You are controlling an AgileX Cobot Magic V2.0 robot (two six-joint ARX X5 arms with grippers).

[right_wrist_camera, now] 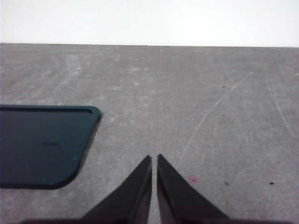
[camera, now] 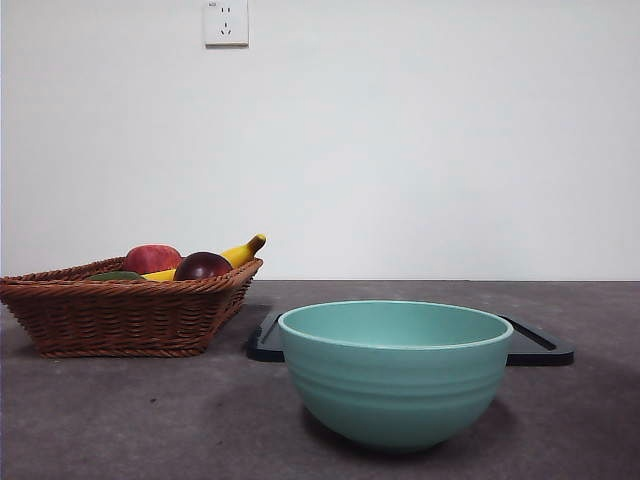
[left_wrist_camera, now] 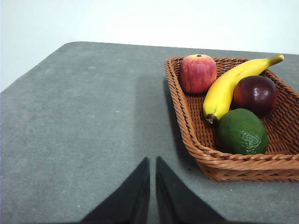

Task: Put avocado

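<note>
Front view: teal bowl (camera: 394, 368) sitting nearest, both arms waiting out of frame.
Behind the bowl a black tray (camera: 535, 346) is lying flat, and off to the side the wicker basket (camera: 125, 313) is resting on the grey table (camera: 150, 420). Over on the left wrist view, the left gripper (left_wrist_camera: 153, 161) is hovering above bare table beside the basket, jaws pressed nearly together and gripping nothing. The avocado (left_wrist_camera: 241, 131) is lying in the basket's near corner, touching the banana (left_wrist_camera: 229, 87); the dark maroon fruit (left_wrist_camera: 255, 94) and red apple (left_wrist_camera: 197, 73) are sitting beyond. The right gripper (right_wrist_camera: 154, 158) is hanging near the tray's corner, jaws likewise almost closed and empty.
</note>
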